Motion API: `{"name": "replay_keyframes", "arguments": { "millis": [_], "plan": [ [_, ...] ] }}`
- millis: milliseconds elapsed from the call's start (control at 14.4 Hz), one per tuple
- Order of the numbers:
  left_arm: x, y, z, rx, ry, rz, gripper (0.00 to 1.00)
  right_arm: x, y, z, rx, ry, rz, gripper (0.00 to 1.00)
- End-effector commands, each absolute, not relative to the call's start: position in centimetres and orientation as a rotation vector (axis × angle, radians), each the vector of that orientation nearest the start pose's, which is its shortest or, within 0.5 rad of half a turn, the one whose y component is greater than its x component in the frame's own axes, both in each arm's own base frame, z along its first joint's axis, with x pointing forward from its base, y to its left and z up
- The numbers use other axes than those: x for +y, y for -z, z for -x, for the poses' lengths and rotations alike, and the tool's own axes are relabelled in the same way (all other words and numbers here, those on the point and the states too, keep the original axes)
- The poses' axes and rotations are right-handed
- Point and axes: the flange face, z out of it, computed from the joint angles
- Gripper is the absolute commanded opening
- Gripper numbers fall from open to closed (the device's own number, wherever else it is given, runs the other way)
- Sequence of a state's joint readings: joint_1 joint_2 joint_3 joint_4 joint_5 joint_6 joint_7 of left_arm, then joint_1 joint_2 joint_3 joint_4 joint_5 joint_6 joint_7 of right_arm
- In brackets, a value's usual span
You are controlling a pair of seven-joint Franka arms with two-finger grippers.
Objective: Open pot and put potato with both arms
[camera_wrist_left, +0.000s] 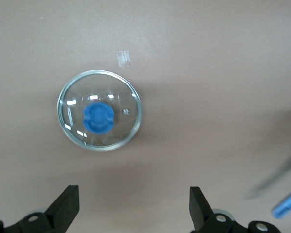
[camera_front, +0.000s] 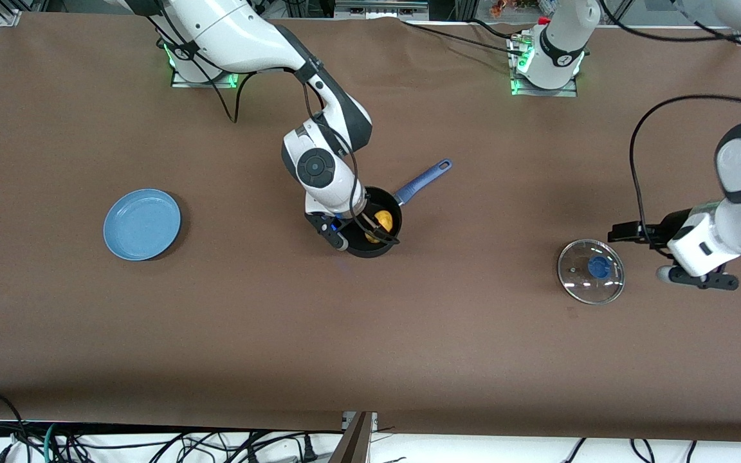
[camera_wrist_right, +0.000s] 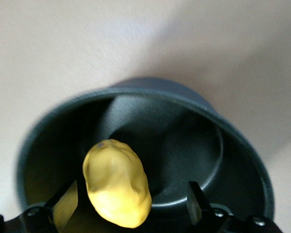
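Right gripper (camera_front: 370, 233) over pot (camera_front: 377, 225), jaws spread – potato (camera_wrist_right: 117, 183) lies inside pot, between jaws, not pinched. Pot stands mid bench (camera_front: 370, 334), blue handle (camera_front: 423, 182) pointing away from front camera. Left gripper (camera_wrist_left: 133, 213) beside glass lid (camera_front: 591, 271) at left arm's end – jaws spread, holding nothing. No readable writing.

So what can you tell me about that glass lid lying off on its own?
The round clear glass lid has a thin metal rim and a blue plastic knob at its centre, with a small vent hole beside the knob. It lies flat, knob up, on the brown table toward the left arm's end, well apart from the small black saucepan. Nothing touches it; the left pincer hangs open close by.
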State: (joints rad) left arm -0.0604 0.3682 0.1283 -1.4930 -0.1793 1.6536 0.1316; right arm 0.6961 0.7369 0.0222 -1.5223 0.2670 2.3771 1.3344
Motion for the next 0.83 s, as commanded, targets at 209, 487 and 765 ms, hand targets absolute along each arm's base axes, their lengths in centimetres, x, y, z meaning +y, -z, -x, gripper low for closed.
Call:
{"name": "replay_keyframes", "arguments": {
  "millis": [209, 487, 765],
  "plan": [
    [0.2, -54.6, -60.7, -0.015, -0.228, 3.205, 1.00, 39.5, -38.5, -57.3, 1.071, -0.057, 2.848, 1.00],
    [-0.6, -57.7, -59.1, 0.022, -0.265, 3.169, 1.00, 27.0, -46.0, -59.5, 0.848, -0.132, 3.025, 1.00],
    [-2.3, -58.3, -59.1, 0.032, -0.243, 3.133, 1.00, 13.9, -51.0, -60.4, 0.465, -0.189, 3.096, 1.00]
  ]
}}
